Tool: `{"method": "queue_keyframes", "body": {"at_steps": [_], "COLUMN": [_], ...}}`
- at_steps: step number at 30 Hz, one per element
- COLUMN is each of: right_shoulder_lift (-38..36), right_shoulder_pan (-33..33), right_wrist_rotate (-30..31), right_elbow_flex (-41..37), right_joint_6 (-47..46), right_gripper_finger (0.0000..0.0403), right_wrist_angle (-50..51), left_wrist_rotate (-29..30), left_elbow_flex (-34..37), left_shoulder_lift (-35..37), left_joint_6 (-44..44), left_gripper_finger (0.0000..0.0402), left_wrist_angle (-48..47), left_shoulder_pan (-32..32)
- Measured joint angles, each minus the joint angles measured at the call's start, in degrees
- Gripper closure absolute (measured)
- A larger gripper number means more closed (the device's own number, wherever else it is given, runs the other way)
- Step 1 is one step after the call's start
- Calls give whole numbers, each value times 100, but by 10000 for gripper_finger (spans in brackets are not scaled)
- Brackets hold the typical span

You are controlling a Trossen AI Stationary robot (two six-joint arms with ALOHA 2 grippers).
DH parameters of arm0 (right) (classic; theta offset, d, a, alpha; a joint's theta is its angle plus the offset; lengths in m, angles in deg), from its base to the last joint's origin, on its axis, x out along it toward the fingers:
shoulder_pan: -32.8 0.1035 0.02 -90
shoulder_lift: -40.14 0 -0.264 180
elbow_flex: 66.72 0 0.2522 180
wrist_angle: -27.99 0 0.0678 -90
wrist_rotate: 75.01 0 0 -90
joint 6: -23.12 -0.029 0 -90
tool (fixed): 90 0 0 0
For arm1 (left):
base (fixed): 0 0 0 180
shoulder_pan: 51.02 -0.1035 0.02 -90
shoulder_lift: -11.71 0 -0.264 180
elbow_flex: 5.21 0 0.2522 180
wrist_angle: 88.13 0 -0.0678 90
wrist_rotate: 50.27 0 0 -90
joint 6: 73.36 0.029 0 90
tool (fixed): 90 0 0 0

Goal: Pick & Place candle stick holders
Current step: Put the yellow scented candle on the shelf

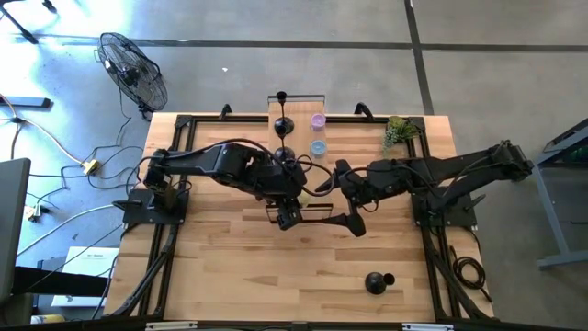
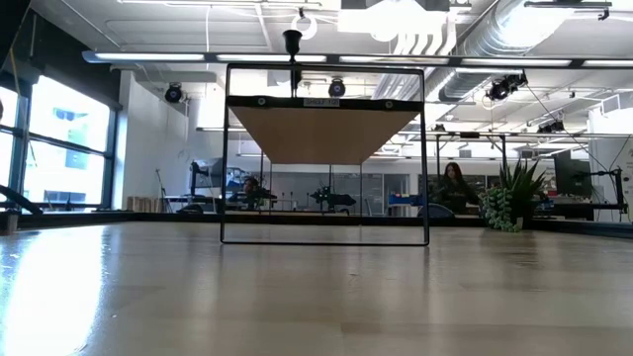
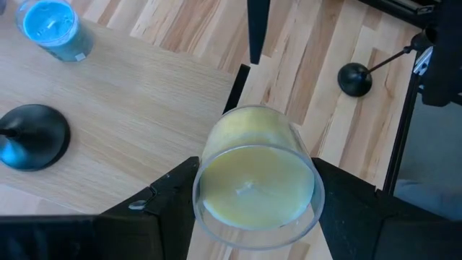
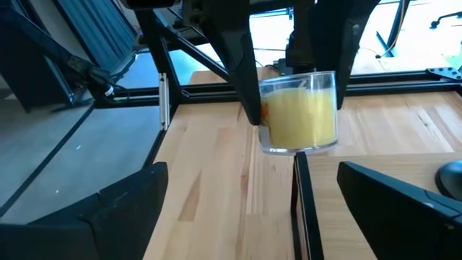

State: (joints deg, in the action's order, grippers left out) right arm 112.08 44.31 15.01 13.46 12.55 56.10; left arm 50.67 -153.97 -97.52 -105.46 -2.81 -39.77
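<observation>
From above, your left hand (image 1: 288, 217) hung mid-worktop (image 1: 211, 276), and an upright candle stick holder (image 1: 377, 281) lay well off, nearer your right hand (image 1: 352, 223). Left wrist: fingers clamped a yellow candle jar (image 3: 256, 177). Right wrist: that hand gaped empty, facing the jar.

a black-framed wooden shelf (image 2: 324, 133) carries two candle stick holders (image 2: 292, 44), beside a potted plant (image 2: 512, 198).

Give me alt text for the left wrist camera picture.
The left gripper holds a glass jar candle with pale yellow wax above the light wood table. A blue candle and one black candle stick holder sit on a wooden shelf, with another holder on the table beyond.
</observation>
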Motion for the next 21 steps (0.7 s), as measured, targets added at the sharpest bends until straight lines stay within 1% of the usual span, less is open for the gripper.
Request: {"method": "queue_keyframes", "body": {"at_steps": [8, 16, 21], "right_shoulder_lift": [-4, -7, -41], "right_shoulder_pan": [15, 15, 15], "right_wrist_rotate": [-17, 121, 345], "right_elbow_flex": [0, 0, 0], "right_joint_6": [-101, -258, -5], "right_gripper_finger": [5, 3, 5], "right_wrist_angle": [-46, -46, -100], "left_wrist_rotate": [0, 0, 0], "left_elbow_flex": [0, 0, 0], "left_shoulder_lift": [0, -2, -2], "left_joint_6": [9, 11, 9], "left_gripper_finger": [178, 178, 178], "left_wrist_angle": [-17, 2, 9], "left_shoulder_pan": [0, 0, 2]}}
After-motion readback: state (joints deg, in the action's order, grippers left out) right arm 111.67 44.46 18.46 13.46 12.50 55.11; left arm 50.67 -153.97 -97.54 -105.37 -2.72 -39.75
